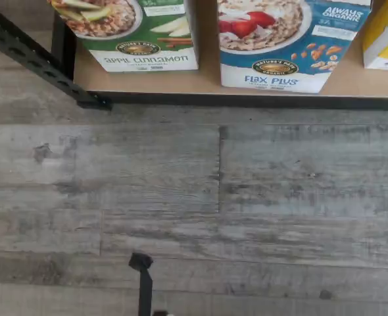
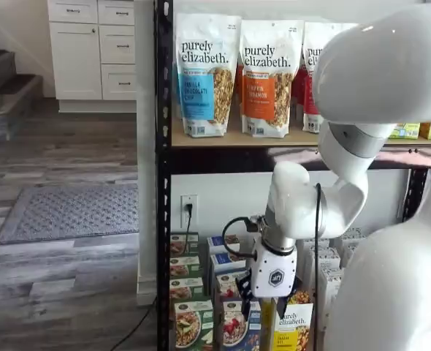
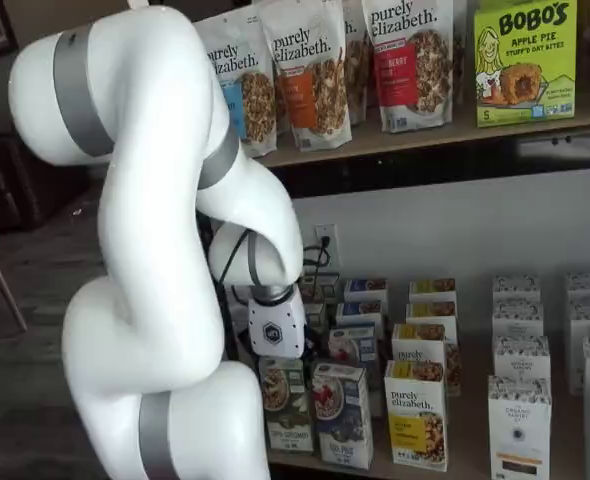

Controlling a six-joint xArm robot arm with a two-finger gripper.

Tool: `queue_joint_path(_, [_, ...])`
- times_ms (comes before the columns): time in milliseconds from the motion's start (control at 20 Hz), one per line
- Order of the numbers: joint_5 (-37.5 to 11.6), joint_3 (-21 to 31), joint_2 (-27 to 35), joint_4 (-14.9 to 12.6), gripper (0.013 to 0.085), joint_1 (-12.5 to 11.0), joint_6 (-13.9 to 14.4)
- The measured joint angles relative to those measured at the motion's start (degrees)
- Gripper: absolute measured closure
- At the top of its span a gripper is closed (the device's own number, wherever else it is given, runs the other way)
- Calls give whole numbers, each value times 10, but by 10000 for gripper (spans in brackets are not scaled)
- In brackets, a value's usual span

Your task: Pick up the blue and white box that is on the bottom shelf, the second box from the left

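Note:
The blue and white box, marked "Flax Plus" with a cereal bowl, red berries and a gold seal, stands at the front of the bottom shelf beside a green-and-white box. It shows in both shelf views. My gripper hangs in front of the shelf, above and just in front of the blue box; in a shelf view it sits above the green-and-white box. Its white body hides most of the black fingers, so no gap can be made out. It holds nothing.
A yellow-and-white "purely elizabeth" box stands right of the blue box. More cartons fill the rows behind. A black rack post rises at the left. Granola bags line the upper shelf. Grey plank floor lies before the shelf.

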Motion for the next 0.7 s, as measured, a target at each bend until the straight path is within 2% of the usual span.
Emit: queue_joint_path(700, [-9,-14,27,0,130,1,0])
